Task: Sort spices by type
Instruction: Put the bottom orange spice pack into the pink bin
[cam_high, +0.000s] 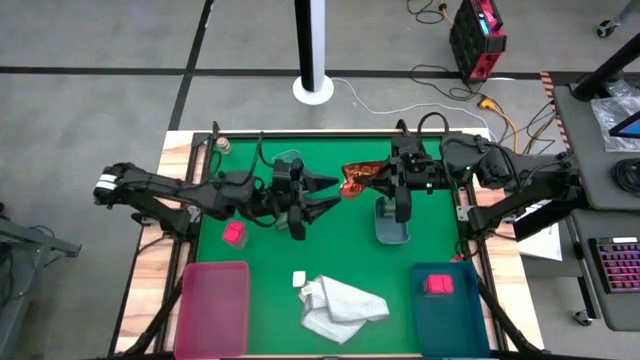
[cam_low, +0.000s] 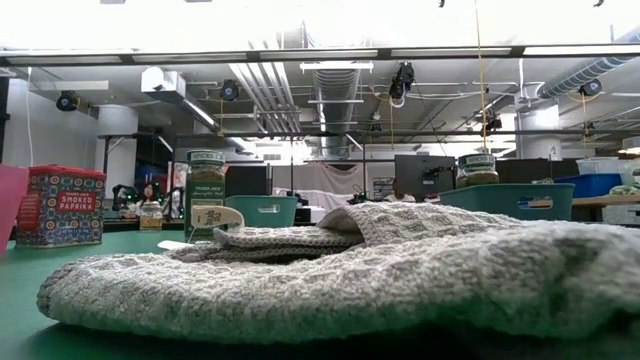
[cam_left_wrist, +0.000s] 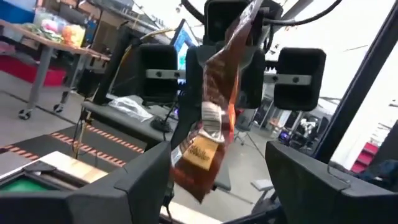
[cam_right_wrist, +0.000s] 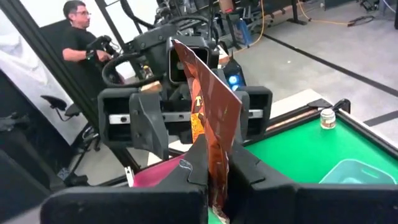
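Packet (cam_right_wrist: 211, 124) pinched in right end effector (cam_right_wrist: 214, 186); overhead shows that.

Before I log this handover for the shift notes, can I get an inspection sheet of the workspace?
Surface: green mat on a wooden table.
Job's things: brown packet in mid-air between the hands; red block on the mat; another in the teal tray; pink tray holds nothing visible.
Clutter: white cloth.
Grippers: right hand shut on the packet; left hand open just short of it.
Cables: on the floor beyond the table.
Surroundings: person behind.
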